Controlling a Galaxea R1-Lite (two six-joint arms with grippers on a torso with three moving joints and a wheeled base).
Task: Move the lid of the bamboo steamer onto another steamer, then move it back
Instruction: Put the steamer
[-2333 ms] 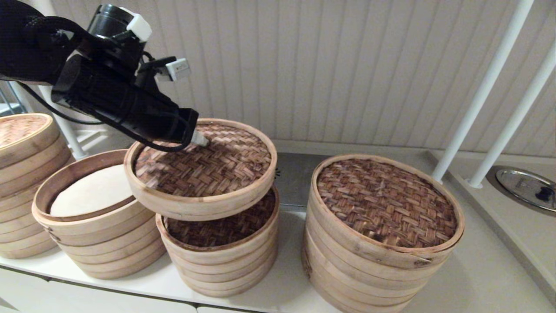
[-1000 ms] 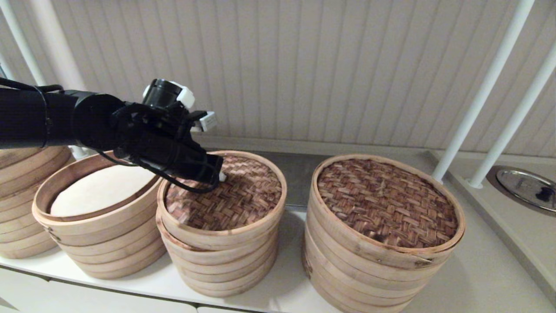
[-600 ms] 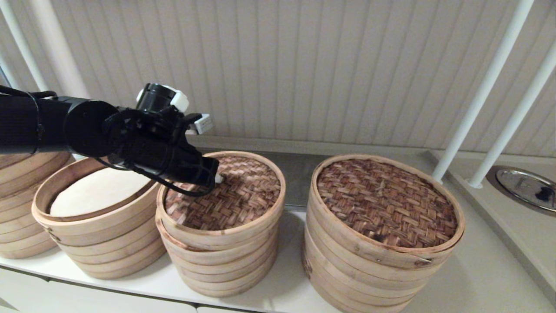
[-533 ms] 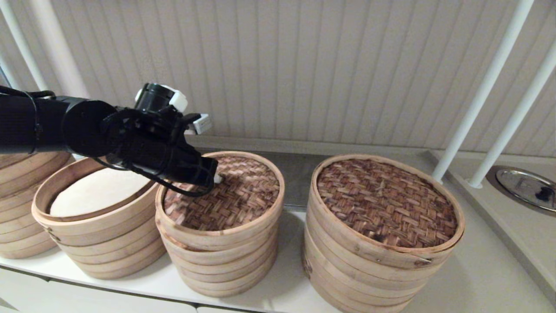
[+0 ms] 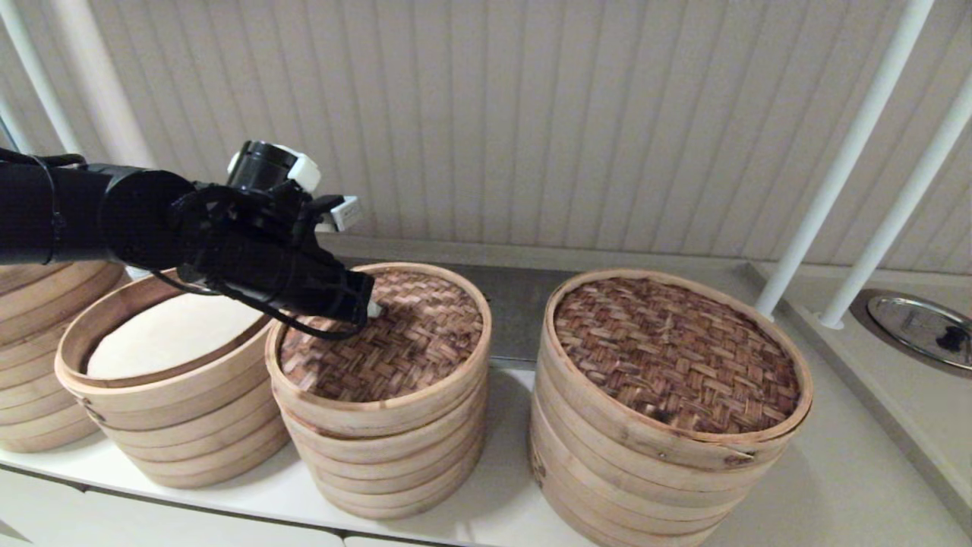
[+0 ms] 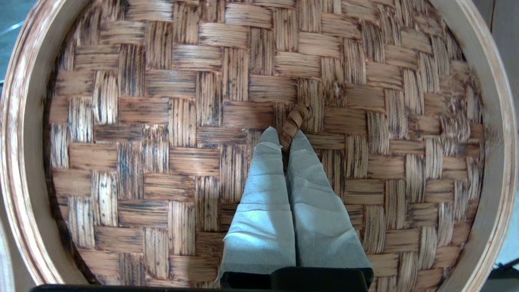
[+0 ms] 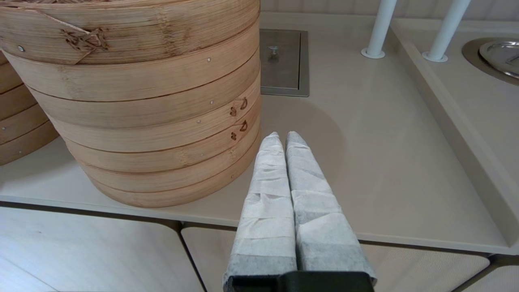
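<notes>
The bamboo steamer lid, with a woven top and a pale wood rim, sits on the smallest steamer in the middle of the counter. It hangs slightly over that steamer's left side. My left gripper reaches over the lid from the left. It is shut on the small loop handle near the lid's centre, which pokes out between the fingertips of the left gripper. My right gripper is shut with nothing in it, low by the counter's front edge, to the right of the large steamer's side.
An open steamer with a white pad inside stands just left of the lid. Another stack is at the far left. The wide dark-weave steamer stands to the right. White poles and a metal dish are at far right.
The lid came down from above the small steamer and now rests on it. Over the last second the left gripper and the lid slid slightly to the left.
</notes>
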